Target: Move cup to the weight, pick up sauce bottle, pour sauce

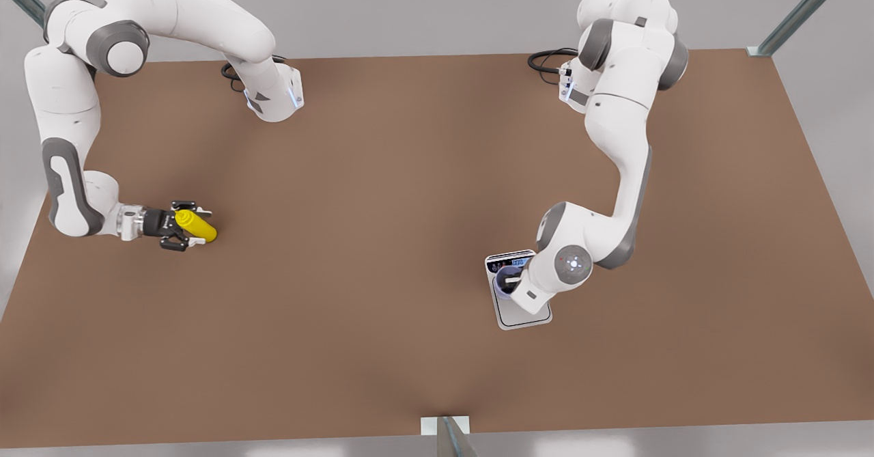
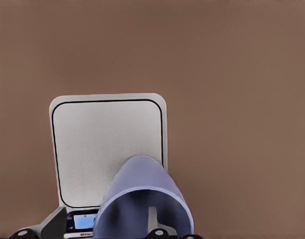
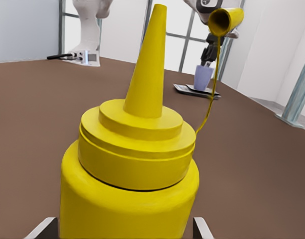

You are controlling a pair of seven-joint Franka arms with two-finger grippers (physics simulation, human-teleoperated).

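Arm hides most of cup [image 1: 506, 281] & weight [image 1: 522, 319].

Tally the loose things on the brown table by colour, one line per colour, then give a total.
Yellow: 1, the sauce bottle, upright between the right end effector fingers.
Lavender: 1, the cup, at the left end effector over the weight.
Silver-grey: 1, the weight.
Total: 3

My right arm folds low along the front view's left, wrist level, and my right gripper [image 1: 186, 231] points sideways with its fingers [image 1: 183, 205] clamped on the sauce bottle [image 1: 196, 225]. My left arm reaches down at the front view's right, left gripper [image 2: 153, 230] pointing downward, its fingers open astride the cup's wall.
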